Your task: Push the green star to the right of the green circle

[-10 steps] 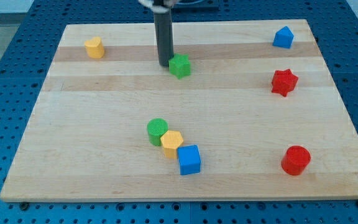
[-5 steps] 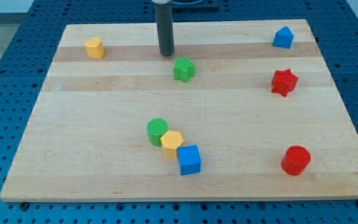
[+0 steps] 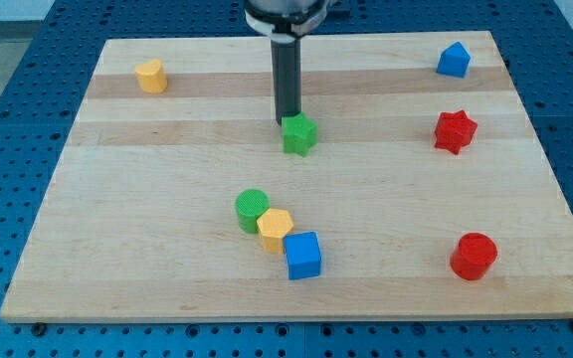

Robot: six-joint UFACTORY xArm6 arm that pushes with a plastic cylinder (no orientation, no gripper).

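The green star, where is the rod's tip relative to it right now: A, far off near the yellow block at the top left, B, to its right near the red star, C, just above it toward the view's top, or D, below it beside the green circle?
C: my tip sits right at the top edge of the green star, on its upper-left side.

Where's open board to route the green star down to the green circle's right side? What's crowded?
My tip sits at the green star, on its top-left. Bare board lies between the star and the blue cube, and rightward to the red star and red cylinder. Crowded: yellow hexagon and blue cube hug the green circle at its lower right.
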